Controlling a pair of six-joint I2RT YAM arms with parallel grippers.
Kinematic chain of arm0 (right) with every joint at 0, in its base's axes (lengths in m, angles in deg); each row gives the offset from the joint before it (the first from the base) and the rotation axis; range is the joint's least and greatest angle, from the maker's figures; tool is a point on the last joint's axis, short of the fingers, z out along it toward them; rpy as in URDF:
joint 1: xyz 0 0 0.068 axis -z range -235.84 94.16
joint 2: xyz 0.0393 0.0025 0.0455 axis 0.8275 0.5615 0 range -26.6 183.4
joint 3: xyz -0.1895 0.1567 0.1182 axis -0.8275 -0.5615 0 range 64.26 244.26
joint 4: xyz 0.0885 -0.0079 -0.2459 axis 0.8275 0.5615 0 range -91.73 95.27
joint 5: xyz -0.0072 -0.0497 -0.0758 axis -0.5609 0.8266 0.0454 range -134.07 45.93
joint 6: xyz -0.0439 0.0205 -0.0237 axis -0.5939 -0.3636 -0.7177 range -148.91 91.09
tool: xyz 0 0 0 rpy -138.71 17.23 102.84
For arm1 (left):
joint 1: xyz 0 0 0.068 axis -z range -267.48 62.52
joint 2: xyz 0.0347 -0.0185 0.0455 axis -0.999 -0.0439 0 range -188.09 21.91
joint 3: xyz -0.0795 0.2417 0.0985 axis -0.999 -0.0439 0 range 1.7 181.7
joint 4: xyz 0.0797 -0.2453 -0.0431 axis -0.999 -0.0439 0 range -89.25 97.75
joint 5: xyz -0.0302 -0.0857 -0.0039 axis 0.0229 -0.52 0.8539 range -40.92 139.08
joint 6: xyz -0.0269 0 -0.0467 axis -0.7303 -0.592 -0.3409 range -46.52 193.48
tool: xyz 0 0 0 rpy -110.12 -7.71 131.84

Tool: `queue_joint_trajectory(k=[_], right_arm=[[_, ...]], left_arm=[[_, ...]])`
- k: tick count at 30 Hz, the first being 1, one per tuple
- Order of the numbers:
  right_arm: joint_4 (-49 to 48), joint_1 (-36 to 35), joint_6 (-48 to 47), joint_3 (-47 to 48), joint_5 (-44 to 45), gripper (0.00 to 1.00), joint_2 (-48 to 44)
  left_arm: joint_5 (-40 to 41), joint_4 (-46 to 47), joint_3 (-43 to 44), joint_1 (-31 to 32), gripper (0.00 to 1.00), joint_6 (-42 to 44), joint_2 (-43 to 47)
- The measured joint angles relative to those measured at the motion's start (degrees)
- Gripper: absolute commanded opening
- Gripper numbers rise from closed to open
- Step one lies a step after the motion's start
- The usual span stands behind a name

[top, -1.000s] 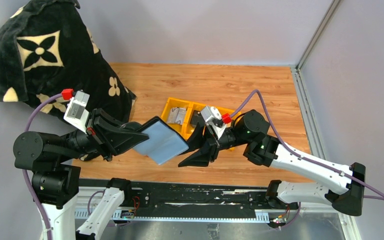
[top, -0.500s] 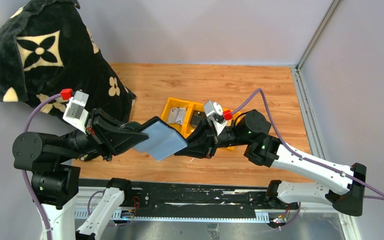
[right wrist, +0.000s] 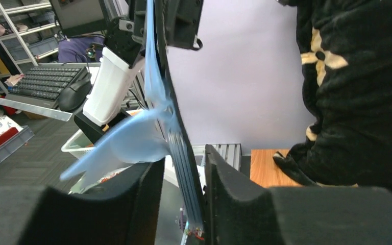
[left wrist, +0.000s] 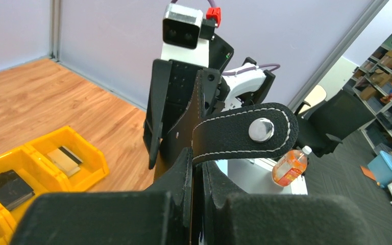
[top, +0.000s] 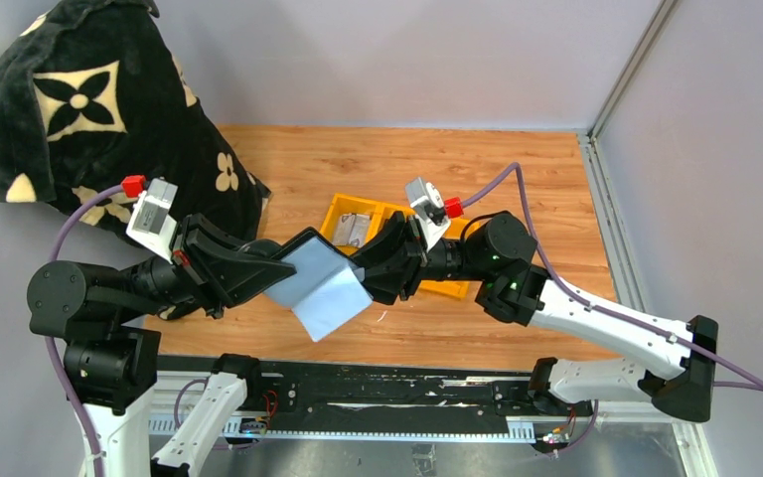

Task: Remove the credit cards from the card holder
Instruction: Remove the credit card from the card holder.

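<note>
The left arm is stretched from the near left corner of the table [top: 437, 169] toward the middle, wrist level. The left gripper [top: 278, 266] is closed tight on 1 black card holder [top: 318, 278], which is held on edge in the air above the table's near edge. The holder's strap tab [left wrist: 242, 132], with 1 metal snap [left wrist: 261, 130], is seen curled over the left fingers.

The right arm is bent in from the near right corner. The right gripper [top: 370, 276] is set against the holder's opposite edge, its 2 jaws parted and placed one on each side of that edge. Whether they pinch it cannot be told. Between them, thin layered edges of bluish plastic sleeves are seen in the holder; their number cannot be counted. 1 pale flap [top: 333, 318] is hanging below.

1 yellow bin [top: 343, 206] is placed mid-table, behind the grippers. 1 striped card [left wrist: 66, 155] is seen in one compartment and 1 black block [left wrist: 7, 186] in the next. 1 black plush bag [top: 89, 109] with cream flowers is standing at the far left corner.
</note>
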Motion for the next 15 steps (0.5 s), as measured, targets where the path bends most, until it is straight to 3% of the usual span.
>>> queue_joint_trajectory(k=[9,15], right_arm=[[-5.2,-0.4,5.0,1.3,0.1,0.48,2.1],[-4.7,-2.0,6.7,4.5,0.5,0.26,4.0]], left_arm=[[-0.3,-0.5,-0.3,0.0,0.0,0.0,0.0],[-0.3,-2.0,-0.3,0.0,0.0,1.6,0.0]])
